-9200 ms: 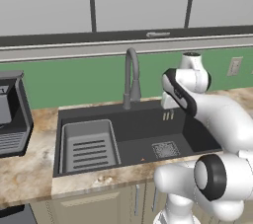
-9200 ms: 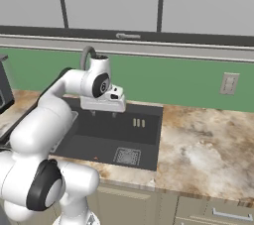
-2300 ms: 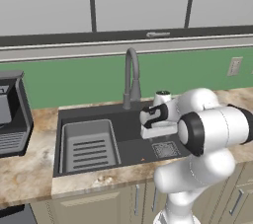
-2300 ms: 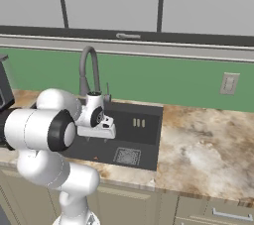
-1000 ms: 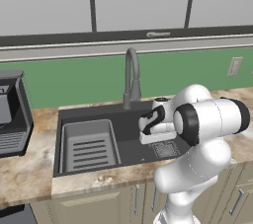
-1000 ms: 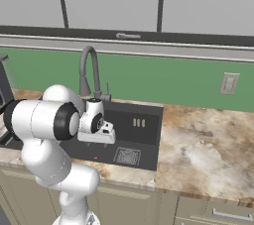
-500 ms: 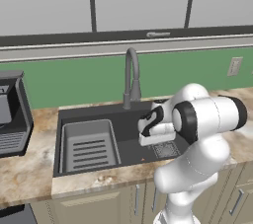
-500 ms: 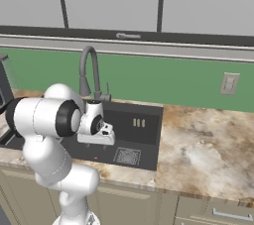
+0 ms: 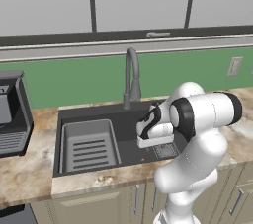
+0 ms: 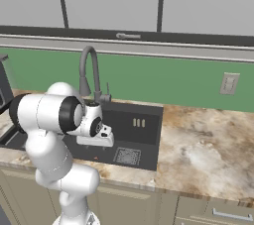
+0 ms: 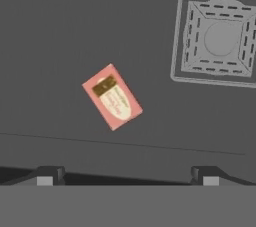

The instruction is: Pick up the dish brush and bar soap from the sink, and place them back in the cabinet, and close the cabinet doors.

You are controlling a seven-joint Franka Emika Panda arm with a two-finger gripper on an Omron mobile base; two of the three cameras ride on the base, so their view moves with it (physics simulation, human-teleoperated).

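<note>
So the hand (image 11: 127, 175) is down inside the sink (image 9: 94, 112), fingers spread wide with nothing between them. In the hand view the bar soap (image 11: 112, 96) lies flat on the dark basin floor, a pinkish-orange rectangle turned on a diagonal, sitting just above the gap between the fingertips (image 11: 46, 174), not touching them. The square drain grate (image 11: 216, 37) is off at about 2 o'clock from the soap, well apart. From the left base view the soap is only an orange speck (image 9: 144, 159) near the front wall of the sink, at 7 o'clock under the wrist, with the ribbed tray insert (image 9: 90, 145) at 9 o'clock and the gooseneck faucet (image 9: 131, 77) behind. Marble-looking tabletop (image 10: 208, 144) runs around the basin.
</note>
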